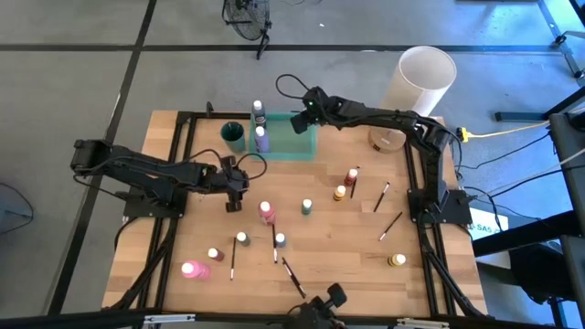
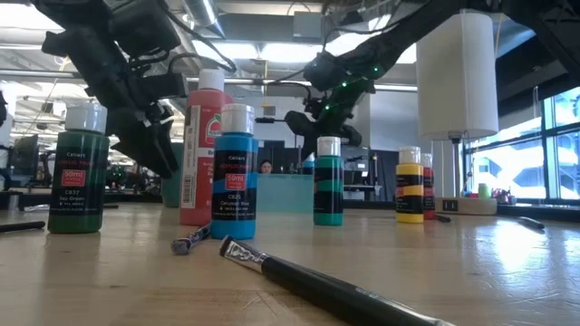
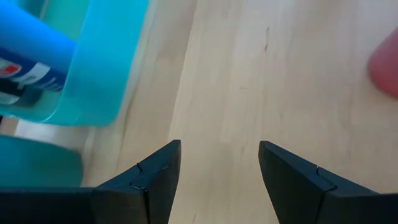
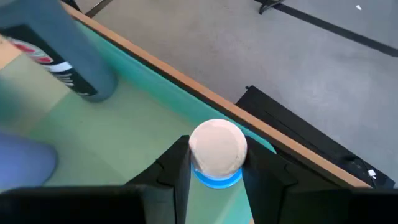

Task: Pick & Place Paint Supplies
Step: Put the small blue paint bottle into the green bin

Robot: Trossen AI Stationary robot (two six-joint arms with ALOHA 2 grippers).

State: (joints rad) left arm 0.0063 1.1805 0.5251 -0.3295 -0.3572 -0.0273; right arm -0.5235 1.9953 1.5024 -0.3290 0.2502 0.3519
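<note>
Over the counter (image 1: 347, 247), my right fingers (image 4: 214, 171) grip a blue bottle (image 4: 216, 155) above the tray (image 1: 297, 144); letting go high could topple it. Its long axis is upright, cap up. My left fingers (image 3: 217, 168) hang open, empty, beside the tray
</note>
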